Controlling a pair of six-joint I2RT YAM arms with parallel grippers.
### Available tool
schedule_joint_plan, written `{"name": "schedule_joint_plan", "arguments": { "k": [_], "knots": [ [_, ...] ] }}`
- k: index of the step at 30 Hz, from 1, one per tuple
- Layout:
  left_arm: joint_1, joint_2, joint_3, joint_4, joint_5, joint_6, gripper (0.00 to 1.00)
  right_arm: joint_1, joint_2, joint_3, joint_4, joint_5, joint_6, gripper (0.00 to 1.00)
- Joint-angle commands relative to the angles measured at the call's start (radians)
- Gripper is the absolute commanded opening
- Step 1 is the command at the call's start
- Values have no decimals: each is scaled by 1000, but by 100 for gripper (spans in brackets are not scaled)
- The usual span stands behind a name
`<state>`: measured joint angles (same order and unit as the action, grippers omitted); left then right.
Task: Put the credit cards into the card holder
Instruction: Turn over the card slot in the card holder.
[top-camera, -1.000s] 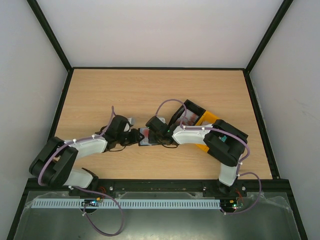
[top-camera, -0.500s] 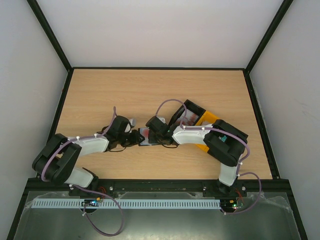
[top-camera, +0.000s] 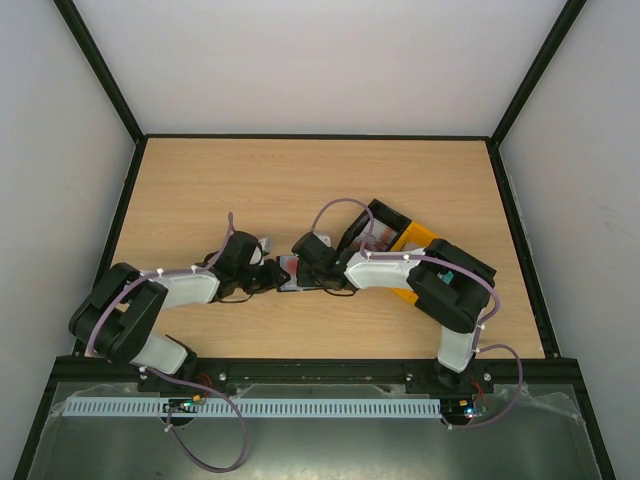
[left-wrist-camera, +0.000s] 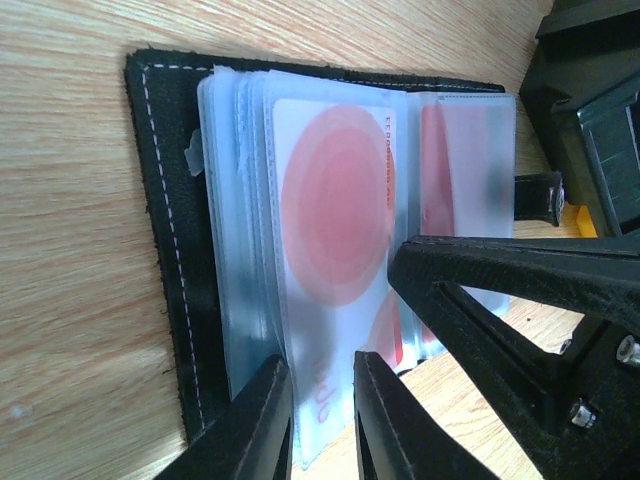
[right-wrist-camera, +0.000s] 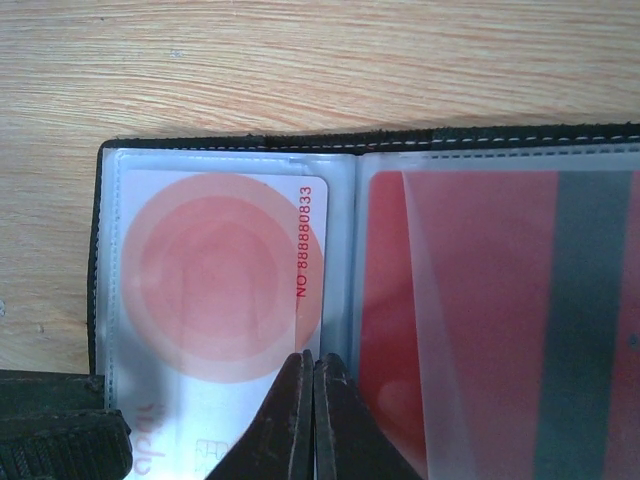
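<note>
The card holder lies open on the wood between both arms, its black cover down and its clear sleeves up. A pale credit card with pink circles sits in the left sleeve, its near end sticking out. My left gripper is narrowly open, one finger each side of that end. A red credit card fills the right sleeve. My right gripper is shut, its tips down on the centre fold.
Joined black and yellow open bins stand just right of the holder, behind my right forearm, with cards showing in the black one. My right arm's black frame crosses close over the holder's right half.
My left arm has swung slightly right, bringing its gripper a little closer to the holder, and its jaws have narrowed. The right arm and the holder have stayed put.
</note>
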<state>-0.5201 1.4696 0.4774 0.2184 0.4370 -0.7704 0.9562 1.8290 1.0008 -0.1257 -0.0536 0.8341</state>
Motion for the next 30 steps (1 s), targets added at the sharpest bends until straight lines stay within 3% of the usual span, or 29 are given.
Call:
{"name": "schedule_joint_plan", "arguments": {
  "k": [1, 13, 30],
  "knots": [
    [4, 6, 18, 0, -6, 5, 19, 6, 36, -35, -48, 5, 3, 2],
    [4, -75, 24, -50, -63, 19, 17, 6, 40, -31, -47, 3, 1, 2],
    [4, 13, 19, -19, -47, 21, 16, 5, 45, -28, -48, -2, 0, 2]
  ]
}}
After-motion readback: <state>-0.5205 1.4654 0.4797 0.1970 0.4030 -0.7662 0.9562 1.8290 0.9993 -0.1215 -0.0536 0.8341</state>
